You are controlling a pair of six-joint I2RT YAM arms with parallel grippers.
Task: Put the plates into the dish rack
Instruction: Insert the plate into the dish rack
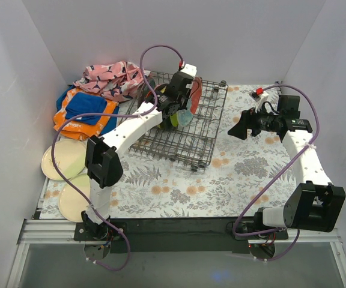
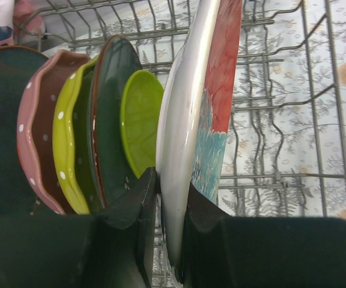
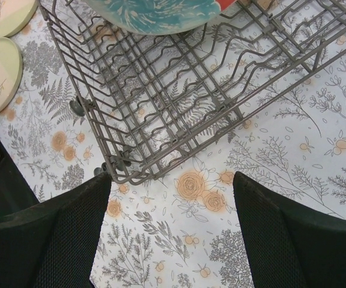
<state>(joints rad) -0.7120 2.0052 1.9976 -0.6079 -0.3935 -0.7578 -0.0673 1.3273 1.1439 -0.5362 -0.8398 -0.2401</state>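
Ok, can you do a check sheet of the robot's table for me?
Surface: flowery tablecloth, lying flat.
Job's things: dish rack holds plates standing on edge; red plate held upright in it; cream plates lie on the cloth left of it.
Clutter: folded cloths piled at the back left.
Grippers: left jaws shut on the red plate; right jaws open, empty, above the cloth beside the rack.
Cables: purple cables loop along both arms; no snag seen.
Surroundings: plain white walls.
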